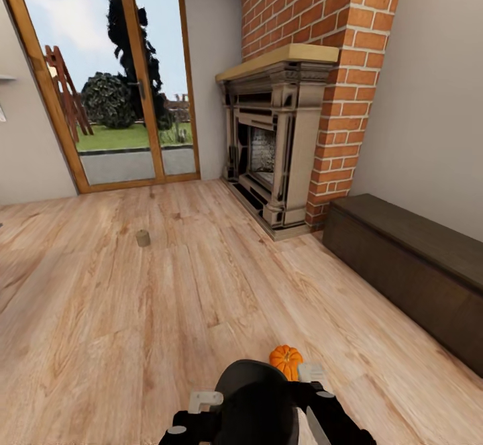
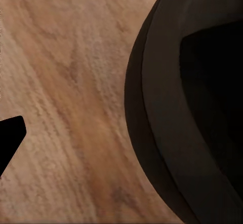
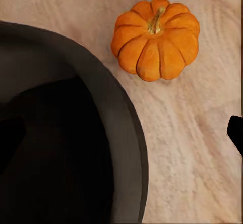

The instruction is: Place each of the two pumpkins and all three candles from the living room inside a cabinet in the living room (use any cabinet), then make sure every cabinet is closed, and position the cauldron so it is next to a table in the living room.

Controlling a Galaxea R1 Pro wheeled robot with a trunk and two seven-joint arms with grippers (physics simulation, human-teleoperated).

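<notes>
While tool states stay unclear, pumpkin (image 1: 286,360) and candle (image 1: 142,237) sit on plank floor (image 1: 201,297).

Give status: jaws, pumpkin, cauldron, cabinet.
Jaws of both arms: state unreadable. Pumpkin on floor beside cauldron, apart. One candle on open floor ahead. Cabinet shut, nothing blocking it.

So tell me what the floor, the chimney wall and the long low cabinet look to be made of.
Floor: pale wood planks, matt, with visible grain and board seams. Chimney wall: red brick with light mortar joints. Cabinet: dark-brown wood or veneer, flat and matt; its grain is too faint to be sure.
</notes>
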